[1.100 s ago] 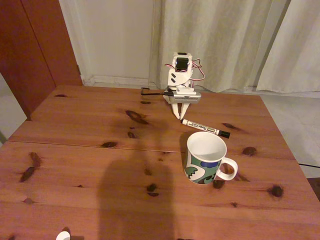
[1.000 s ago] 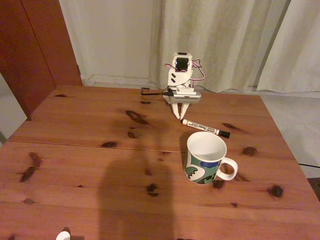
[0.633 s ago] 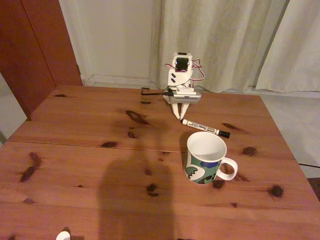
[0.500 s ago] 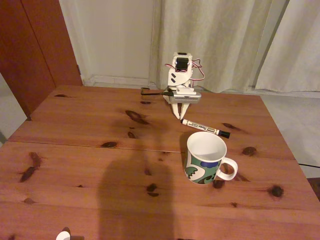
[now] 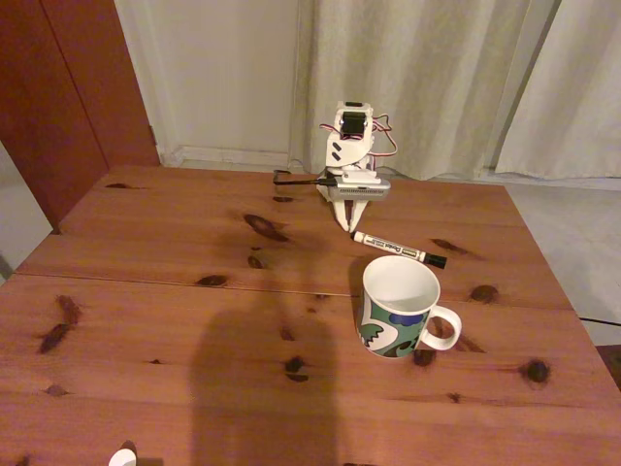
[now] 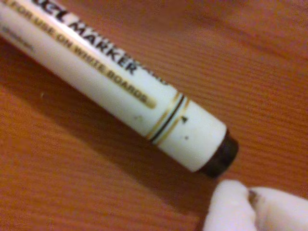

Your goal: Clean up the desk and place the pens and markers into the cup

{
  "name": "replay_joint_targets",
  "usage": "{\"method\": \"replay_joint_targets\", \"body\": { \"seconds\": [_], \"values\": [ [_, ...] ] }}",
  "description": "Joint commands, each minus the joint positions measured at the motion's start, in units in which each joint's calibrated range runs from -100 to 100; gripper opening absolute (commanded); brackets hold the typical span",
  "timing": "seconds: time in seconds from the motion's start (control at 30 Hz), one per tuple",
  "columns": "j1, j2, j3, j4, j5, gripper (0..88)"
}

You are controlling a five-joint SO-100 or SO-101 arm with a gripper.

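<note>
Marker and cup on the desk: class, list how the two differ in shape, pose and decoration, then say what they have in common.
Shape: the marker is slim and stick-like; the cup is wide and hollow with a handle.
Pose: the marker lies flat; the cup stands upright, mouth open.
Decoration: the marker carries printed text and a black cap; the cup has a green and blue pattern.
Shared: both are mainly white and rest on the desk, apart from each other.

Wooden desk [image 5: 175, 320] with marker [image 5: 398, 249], mug [image 5: 400, 307]
</note>
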Motion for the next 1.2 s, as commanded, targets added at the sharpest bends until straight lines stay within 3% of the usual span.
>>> {"method": "replay_joint_targets", "body": {
  "seconds": [0.0,0.97,1.17],
  "values": [
    [0.0,-0.6,0.4,0.6,0.2,0.8],
    [0.4,-0.6,0.2,0.5,0.2,0.8],
    [2.7,-0.3,-9.4,0.6,0.0,0.8]
  ]
}}
